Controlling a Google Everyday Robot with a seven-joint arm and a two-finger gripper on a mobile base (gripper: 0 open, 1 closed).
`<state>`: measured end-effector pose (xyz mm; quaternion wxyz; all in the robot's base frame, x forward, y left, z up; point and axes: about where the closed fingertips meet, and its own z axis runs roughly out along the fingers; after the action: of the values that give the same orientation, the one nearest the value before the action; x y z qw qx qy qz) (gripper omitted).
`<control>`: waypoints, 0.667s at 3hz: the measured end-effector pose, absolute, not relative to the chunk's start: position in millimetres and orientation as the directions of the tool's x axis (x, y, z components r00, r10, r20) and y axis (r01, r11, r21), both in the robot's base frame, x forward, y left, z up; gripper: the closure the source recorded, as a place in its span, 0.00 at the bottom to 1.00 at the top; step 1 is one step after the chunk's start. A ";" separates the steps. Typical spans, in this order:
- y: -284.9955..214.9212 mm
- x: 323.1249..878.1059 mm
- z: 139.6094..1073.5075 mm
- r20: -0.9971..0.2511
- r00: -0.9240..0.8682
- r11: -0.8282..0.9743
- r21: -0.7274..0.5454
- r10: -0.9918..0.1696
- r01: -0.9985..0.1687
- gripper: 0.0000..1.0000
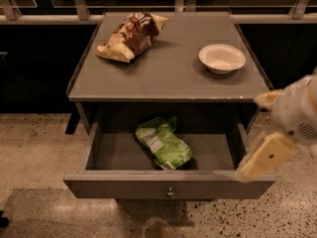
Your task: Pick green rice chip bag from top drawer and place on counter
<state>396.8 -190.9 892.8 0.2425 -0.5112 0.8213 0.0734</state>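
Observation:
The green rice chip bag (163, 144) lies flat in the middle of the open top drawer (119, 188), white label panel facing up. The drawer is pulled fully out, and its round knob (170, 193) shows on the front panel. The grey counter (173, 73) sits above it. My gripper (265, 156), a pale cream blurred shape at the end of the white arm (297, 113), hangs over the drawer's right front corner, to the right of the bag and apart from it.
A brown-and-yellow chip bag (131, 36) lies on the counter's back left. A white bowl (222, 58) stands on its right side. A railing and dark glass run behind the cabinet. Speckled floor surrounds it.

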 end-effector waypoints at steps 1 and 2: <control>-163.1 413.3 801.2 -0.574 -0.458 0.528 0.053 -0.679 -0.848 0.00; -164.9 433.6 790.0 -0.605 -0.466 0.562 0.037 -0.646 -0.827 0.00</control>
<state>433.6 -164.9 790.0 0.2743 -0.4382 0.8400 0.1650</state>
